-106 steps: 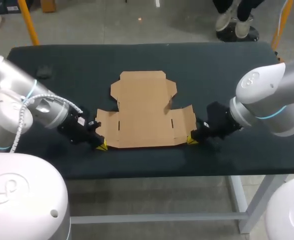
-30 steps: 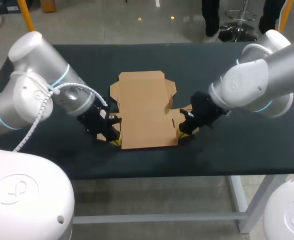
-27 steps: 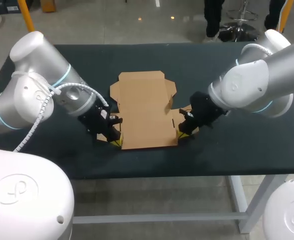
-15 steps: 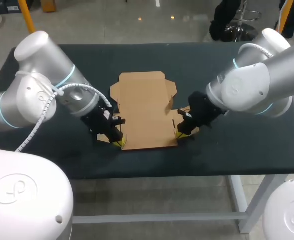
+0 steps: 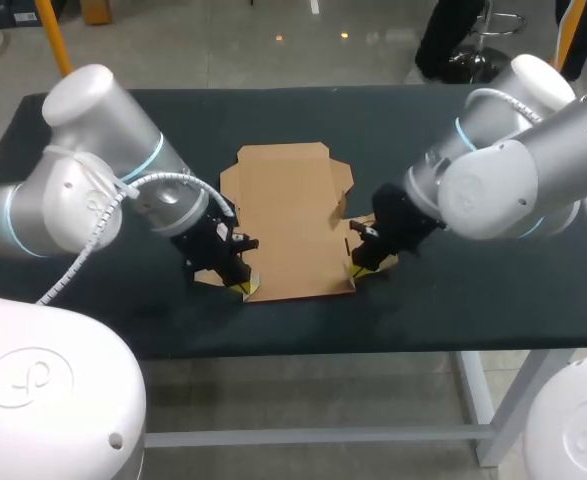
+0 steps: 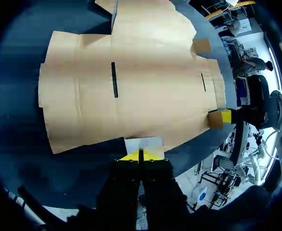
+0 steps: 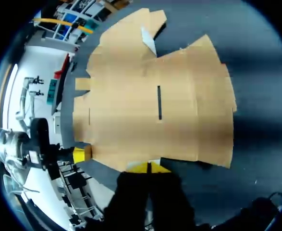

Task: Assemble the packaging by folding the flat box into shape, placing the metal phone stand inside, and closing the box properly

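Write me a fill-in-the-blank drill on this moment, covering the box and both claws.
1. The flat box is made of brown ___.
2. The left claw is shut on the edge of the box's ___ side flap.
3. The right claw is shut on the opposite flap, so ___ claws hold the box.

Missing words: cardboard; left; two.

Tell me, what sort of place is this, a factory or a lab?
Probably a robotics lab or test workshop: a left arm and right arm work at a dark table, the left tool and right tool pinching a flat cardboard box.
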### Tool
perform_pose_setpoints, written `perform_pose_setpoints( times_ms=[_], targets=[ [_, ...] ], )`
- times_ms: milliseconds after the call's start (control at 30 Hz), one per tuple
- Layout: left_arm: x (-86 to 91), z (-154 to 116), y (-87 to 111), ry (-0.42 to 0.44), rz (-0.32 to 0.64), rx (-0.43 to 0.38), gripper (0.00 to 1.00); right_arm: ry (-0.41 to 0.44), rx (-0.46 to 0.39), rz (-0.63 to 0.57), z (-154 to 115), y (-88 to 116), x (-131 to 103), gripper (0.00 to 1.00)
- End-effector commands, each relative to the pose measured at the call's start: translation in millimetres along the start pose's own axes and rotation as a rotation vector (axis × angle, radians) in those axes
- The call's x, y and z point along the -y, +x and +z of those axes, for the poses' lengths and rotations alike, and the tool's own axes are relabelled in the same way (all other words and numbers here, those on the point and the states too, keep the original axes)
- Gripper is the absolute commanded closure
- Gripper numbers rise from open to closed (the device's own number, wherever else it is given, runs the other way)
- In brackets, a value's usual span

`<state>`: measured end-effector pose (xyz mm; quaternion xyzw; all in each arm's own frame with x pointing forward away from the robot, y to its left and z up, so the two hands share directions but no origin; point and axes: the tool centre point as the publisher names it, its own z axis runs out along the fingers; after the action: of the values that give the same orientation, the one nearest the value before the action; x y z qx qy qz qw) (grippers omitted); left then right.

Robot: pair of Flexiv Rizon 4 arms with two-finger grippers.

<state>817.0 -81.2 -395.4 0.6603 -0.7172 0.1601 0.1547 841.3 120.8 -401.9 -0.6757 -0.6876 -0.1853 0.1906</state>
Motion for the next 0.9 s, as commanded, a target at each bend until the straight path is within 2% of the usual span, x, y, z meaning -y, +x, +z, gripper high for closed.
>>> perform_pose_setpoints(
  times_ms=[33, 600, 900],
  targets=[
    [-1.2, 4.0, 4.8, 0.013, -0.011, 0.017, 1.00, -0.015, 0.021, 0.000, 2.5, 4.8, 3.8, 1.00],
    [-5.7, 12.4, 5.7, 0.037, -0.030, 0.039, 1.00, -0.052, 0.062, 0.013, 8.6, 5.3, 11.2, 1.00],
    [-8.2, 16.0, 7.8, 0.097, -0.055, 0.072, 1.00, -0.084, 0.074, 0.005, 12.2, 7.3, 12.7, 1.00]
  ],
)
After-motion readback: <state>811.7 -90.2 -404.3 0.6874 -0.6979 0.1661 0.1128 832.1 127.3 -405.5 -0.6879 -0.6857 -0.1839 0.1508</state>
